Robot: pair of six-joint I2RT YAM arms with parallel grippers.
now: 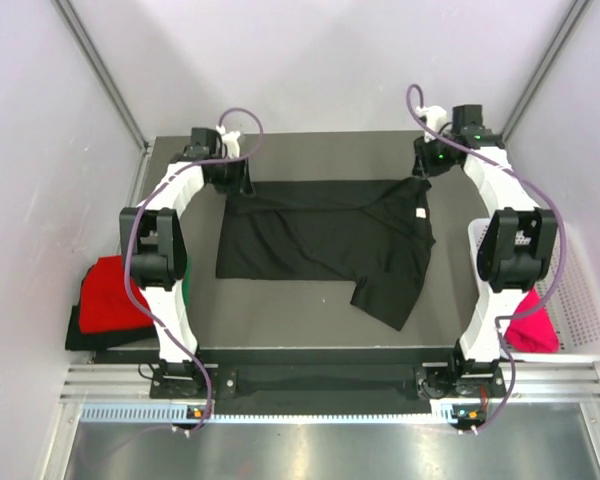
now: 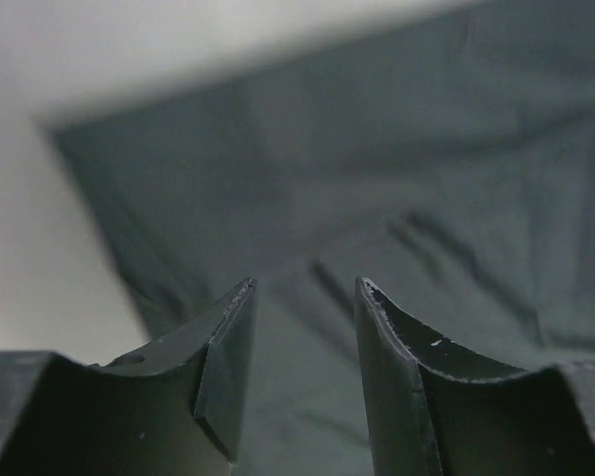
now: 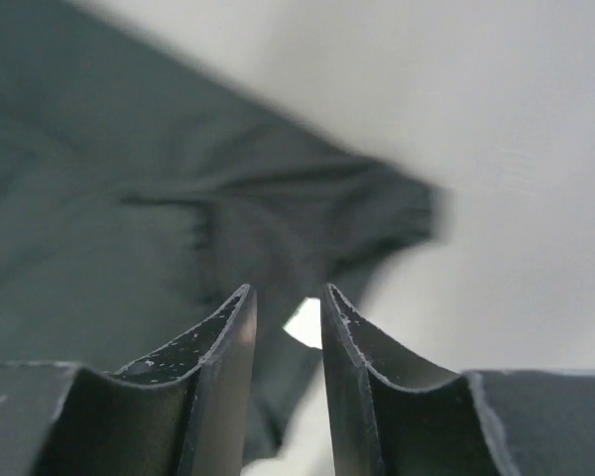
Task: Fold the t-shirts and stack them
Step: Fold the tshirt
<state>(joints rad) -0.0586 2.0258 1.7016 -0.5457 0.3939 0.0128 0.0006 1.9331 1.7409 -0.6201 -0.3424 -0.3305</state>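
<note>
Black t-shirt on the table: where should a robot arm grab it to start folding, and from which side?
Probably the sleeve of the black t-shirt that juts toward the arms' bases. It is a loose flap with bare table on three sides, so jaws coming down from the near side could pinch its edge; the flat body offers little to bite.

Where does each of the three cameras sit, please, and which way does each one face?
Top external: above and behind the arms, looking down at the table and spread black t-shirt; left arm and right arm show whole.
Left wrist: on the left arm, looking along the open left claw onto black cloth.
Right wrist: on the right arm, looking along the open right claw onto the shirt's edge and bare table.
Shared: all three see the black t-shirt.
</note>
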